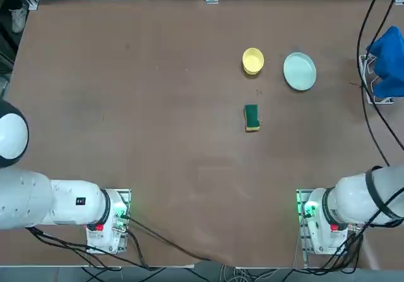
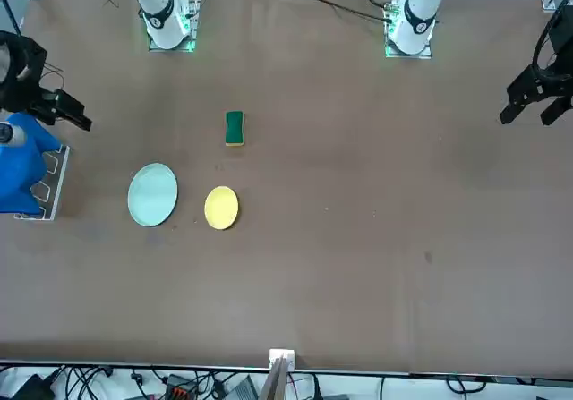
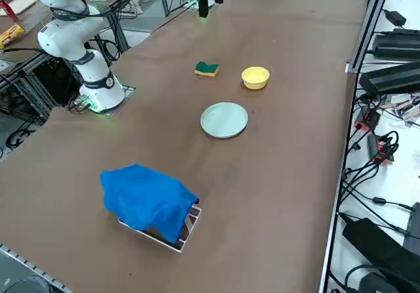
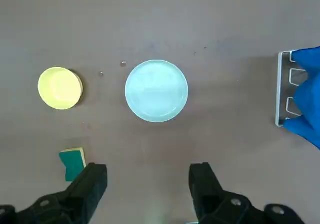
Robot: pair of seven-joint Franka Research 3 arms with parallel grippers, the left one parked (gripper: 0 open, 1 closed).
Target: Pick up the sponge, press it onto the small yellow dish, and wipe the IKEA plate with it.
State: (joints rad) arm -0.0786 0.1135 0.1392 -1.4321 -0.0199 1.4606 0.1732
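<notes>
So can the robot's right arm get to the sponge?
Probably yes: the right gripper is open, and nothing stands around or on top of the sponge. The yellow dish and the plate sit apart from it.

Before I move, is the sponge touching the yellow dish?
Apart: the top view shows bare tabletop between the sponge and the yellow dish.

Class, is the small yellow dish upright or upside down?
Upright: the right side view shows the yellow dish with its hollow facing up and its rim on top.
</notes>
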